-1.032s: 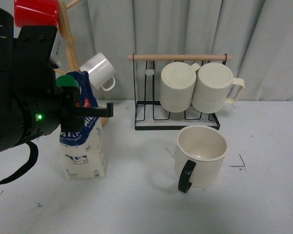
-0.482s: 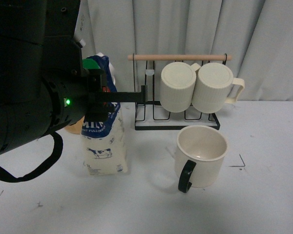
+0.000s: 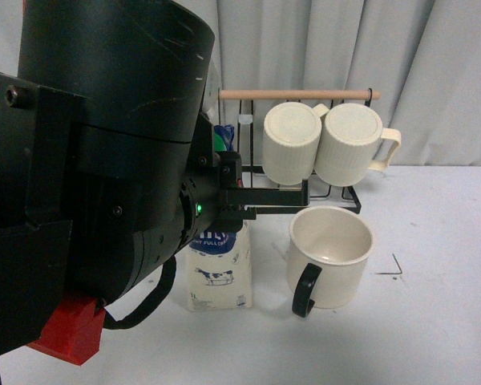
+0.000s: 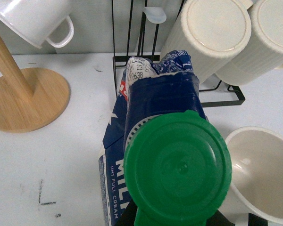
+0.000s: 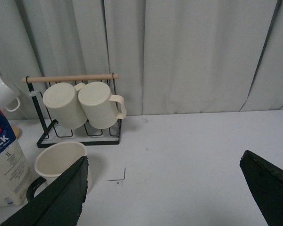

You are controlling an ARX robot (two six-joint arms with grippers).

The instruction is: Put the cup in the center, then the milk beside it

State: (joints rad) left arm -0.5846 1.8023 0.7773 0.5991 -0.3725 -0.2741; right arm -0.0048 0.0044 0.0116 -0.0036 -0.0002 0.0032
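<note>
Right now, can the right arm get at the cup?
Probably yes. The right gripper is open above bare table, with nothing between it and the cup. The milk and left arm are on the cup's far side.

Left arm [image 3: 104, 176] fills the left half of the front view and blocks that side. The milk carton [image 3: 218, 269] stands just beside the cup [image 3: 330, 255], with only a narrow gap between them. Behind both, the mug rack [image 3: 305, 94] and its two ribbed mugs [image 3: 293, 143] close off the back, the mugs hanging near the cup's rear rim. The desk [image 3: 433, 321] is bare right of the cup and in front of it. The wooden mug-tree base [image 4: 26, 99] and small white mug [image 4: 35, 19] sit apart from the carton. The right claw [image 5: 162, 188] is spread wide over bare desk.
</note>
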